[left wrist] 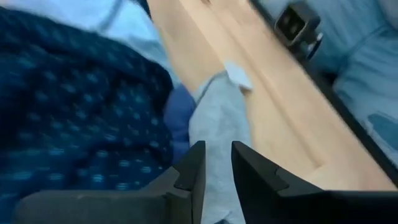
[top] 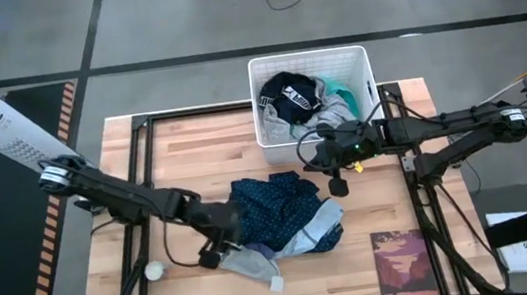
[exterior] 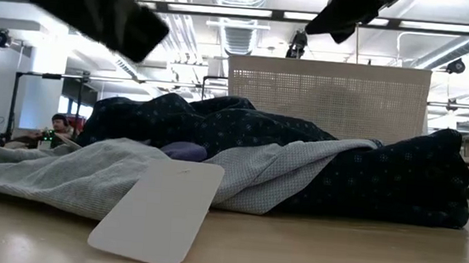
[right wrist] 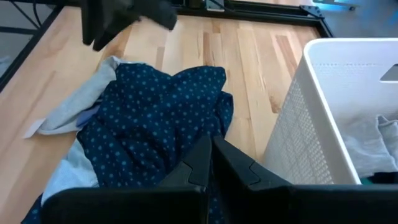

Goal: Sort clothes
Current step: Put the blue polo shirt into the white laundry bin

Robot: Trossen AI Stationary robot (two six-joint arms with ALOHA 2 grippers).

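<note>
- Grey garment lies below the left gripper fingers, narrowly parted; they do not grasp it.
- Right gripper is clenched empty, centre frame, beside the white basket.

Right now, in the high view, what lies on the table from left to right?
Small white ball → left hand, its fingers above the grey garment → dark blue dotted garment → right hand, shut → dark red patterned mat.

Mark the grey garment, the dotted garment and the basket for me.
grey garment (left wrist: 217, 124), left wrist view, folded edge ahead of the gripper
dotted garment (right wrist: 161, 118), right wrist view, middle
basket (top: 308, 58), high view, far rim
</note>
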